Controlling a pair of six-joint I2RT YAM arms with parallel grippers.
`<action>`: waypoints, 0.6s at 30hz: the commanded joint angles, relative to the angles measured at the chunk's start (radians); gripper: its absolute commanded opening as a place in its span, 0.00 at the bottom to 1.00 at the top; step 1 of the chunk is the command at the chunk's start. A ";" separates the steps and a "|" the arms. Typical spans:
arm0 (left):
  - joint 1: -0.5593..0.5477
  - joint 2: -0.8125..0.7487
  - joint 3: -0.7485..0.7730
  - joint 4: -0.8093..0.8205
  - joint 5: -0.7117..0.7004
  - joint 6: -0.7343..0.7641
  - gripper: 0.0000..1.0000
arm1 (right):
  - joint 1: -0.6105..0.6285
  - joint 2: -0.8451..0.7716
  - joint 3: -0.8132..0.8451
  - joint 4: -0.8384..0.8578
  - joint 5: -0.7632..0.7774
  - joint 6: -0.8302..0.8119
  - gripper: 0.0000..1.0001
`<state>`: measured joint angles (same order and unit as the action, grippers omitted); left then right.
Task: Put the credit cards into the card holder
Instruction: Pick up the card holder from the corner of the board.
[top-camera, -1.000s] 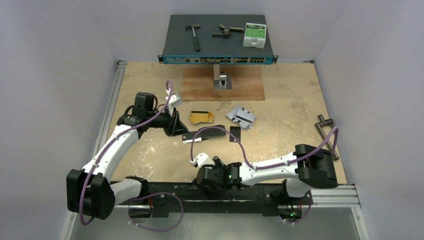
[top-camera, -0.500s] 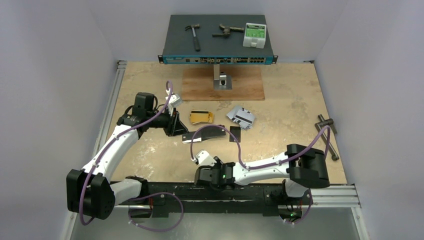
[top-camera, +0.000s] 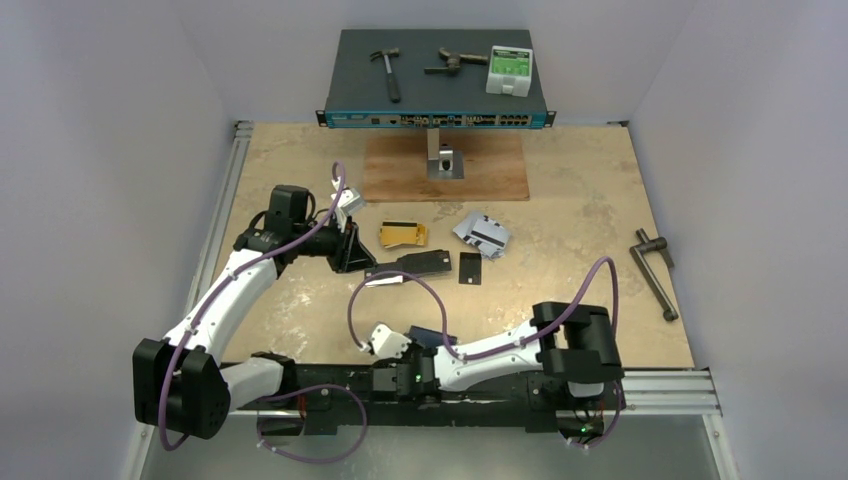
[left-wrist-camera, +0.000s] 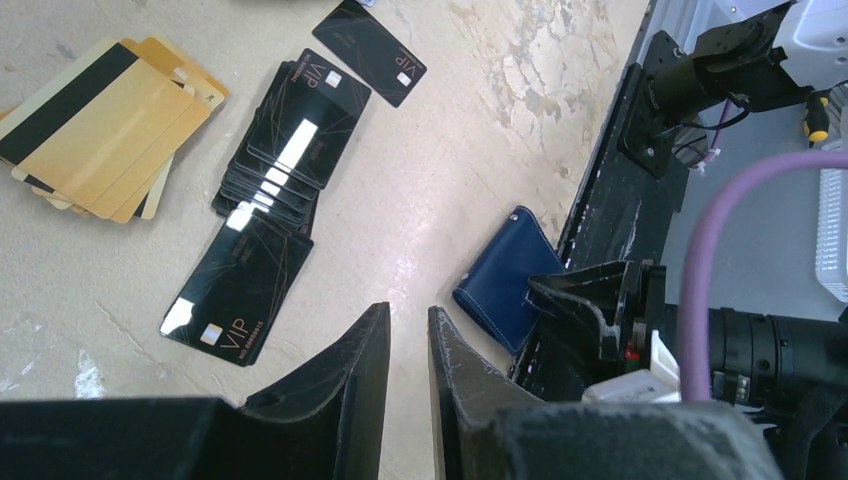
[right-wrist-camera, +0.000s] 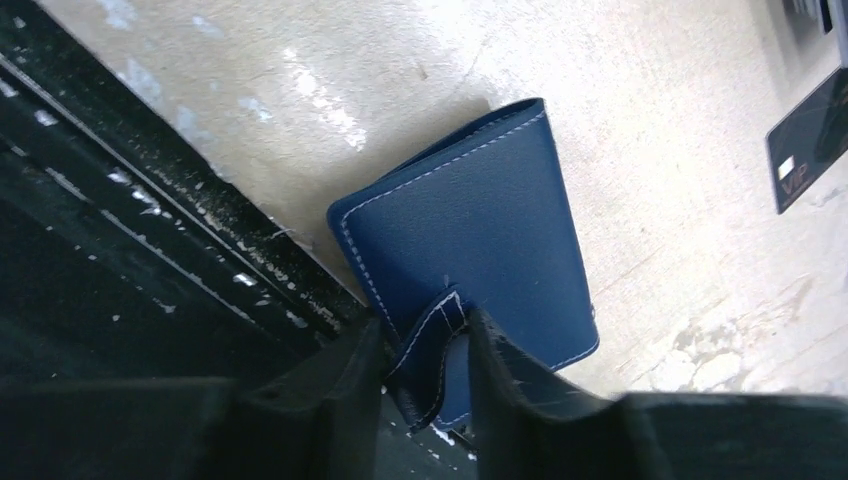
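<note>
The navy card holder (right-wrist-camera: 470, 230) lies folded at the table's near edge, seen also in the left wrist view (left-wrist-camera: 505, 280) and from above (top-camera: 430, 334). My right gripper (right-wrist-camera: 428, 322) (top-camera: 419, 347) is shut on its snap tab, a finger on each side. Gold credit cards (left-wrist-camera: 100, 130) (top-camera: 402, 234) lie fanned, with black cards stacked (left-wrist-camera: 290, 150) and one lying alone (left-wrist-camera: 238, 290) beside them. Silver-grey cards (top-camera: 482, 232) lie further right. My left gripper (left-wrist-camera: 408, 310) (top-camera: 352, 250) hovers left of the black cards, its jaws a narrow gap apart with nothing between them.
A network switch (top-camera: 437, 100) at the back carries a hammer (top-camera: 385, 72) and a green-white box (top-camera: 510, 68). A wooden board (top-camera: 480, 175) lies before it. A metal crank (top-camera: 652, 270) rests at the right. The black base rail (top-camera: 480, 385) borders the near edge.
My right hand stayed at the near edge, and its jaws closed from wide open onto the card holder's tab. The left arm has not moved.
</note>
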<state>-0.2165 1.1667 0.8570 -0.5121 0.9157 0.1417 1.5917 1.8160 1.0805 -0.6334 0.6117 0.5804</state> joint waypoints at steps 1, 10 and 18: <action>0.003 -0.030 0.024 -0.003 0.032 0.003 0.20 | 0.055 0.100 -0.001 0.060 -0.121 0.076 0.18; 0.003 -0.042 0.020 0.000 0.038 -0.001 0.20 | 0.077 0.050 0.015 -0.028 0.005 0.185 0.00; 0.005 -0.042 0.043 -0.004 0.018 0.001 0.20 | -0.009 -0.315 -0.028 0.086 0.047 0.124 0.00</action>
<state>-0.2161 1.1458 0.8574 -0.5182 0.9234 0.1413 1.6386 1.6936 1.0828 -0.6682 0.6949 0.6876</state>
